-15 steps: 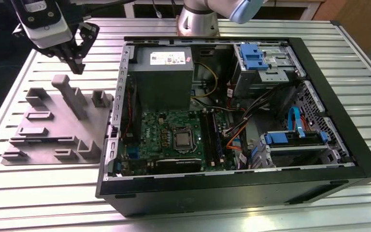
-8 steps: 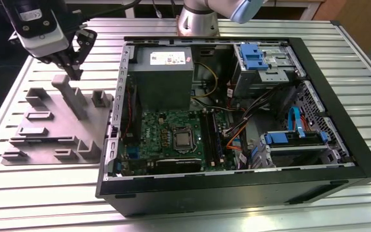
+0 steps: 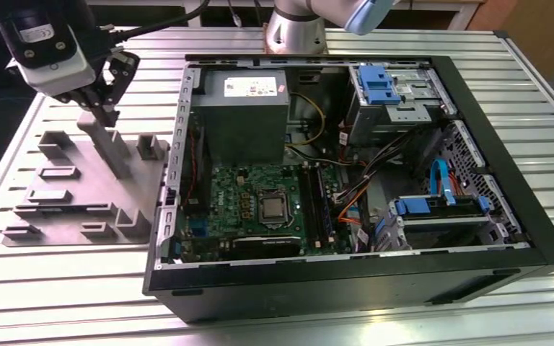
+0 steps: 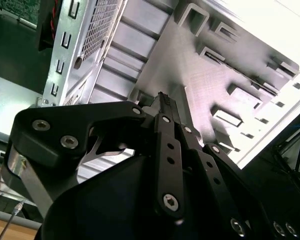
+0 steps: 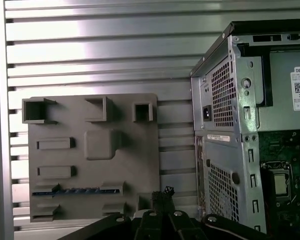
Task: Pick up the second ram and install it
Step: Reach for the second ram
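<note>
One gripper (image 3: pixel 104 114), 3 views.

Ext view: gripper is seen over the far end of the grey fixture (image 3: pixel 77 189), at the exterior view's left of the open PC case (image 3: pixel 354 292). Tips are drawn together. They are lined up w/ a tall fixture post (image 3: pixel 112 148); contact w/ it can't be told. Fixture is set on the slatted table (image 3: pixel 66 288), just beside the case. Green board (image 3: pixel 243 186) and grey PSU (image 3: pixel 243 115) are seen inside the case.

Second wrist view: gripper (image 4: pixel 162 100) is closed to a single point and hung above the fixture (image 4: pixel 190 65), w/ the perforated case (image 4: pixel 97 25) wall alongside.

First wrist view: second ram (image 5: pixel 67 190) is seated in a fixture (image 5: pixel 140 150) slot between two low blocks, on the fixture half away from the case (image 5: pixel 222 100); it is seen as a thin dark-blue strip. Gripper (image 5: pixel 163 192) tips are shown together near the fixture's case-side edge, apart from the ram. Ram isn't touched.
</note>
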Controlling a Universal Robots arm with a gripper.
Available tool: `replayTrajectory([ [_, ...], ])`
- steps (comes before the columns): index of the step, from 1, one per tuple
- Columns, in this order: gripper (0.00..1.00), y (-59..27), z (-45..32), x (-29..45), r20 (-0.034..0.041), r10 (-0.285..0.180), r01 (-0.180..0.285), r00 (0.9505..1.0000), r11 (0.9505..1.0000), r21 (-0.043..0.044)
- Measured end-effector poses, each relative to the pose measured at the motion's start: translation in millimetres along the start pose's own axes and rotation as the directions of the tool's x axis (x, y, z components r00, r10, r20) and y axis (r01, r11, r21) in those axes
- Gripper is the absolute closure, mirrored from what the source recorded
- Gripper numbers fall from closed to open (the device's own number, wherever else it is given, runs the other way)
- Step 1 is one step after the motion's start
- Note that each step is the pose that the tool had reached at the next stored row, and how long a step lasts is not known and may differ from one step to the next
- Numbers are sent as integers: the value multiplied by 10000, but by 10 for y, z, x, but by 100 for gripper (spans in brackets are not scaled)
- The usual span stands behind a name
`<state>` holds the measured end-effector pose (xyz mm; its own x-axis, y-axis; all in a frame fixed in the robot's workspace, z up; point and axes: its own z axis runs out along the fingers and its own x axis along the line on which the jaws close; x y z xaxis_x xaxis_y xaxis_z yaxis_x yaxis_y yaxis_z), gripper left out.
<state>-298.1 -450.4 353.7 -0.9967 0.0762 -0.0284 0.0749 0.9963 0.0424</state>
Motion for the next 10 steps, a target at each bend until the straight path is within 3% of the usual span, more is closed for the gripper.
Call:
replayTrajectory([
  [10,90,-97,21,37,0,1,-1,10000,10000,-1],
])
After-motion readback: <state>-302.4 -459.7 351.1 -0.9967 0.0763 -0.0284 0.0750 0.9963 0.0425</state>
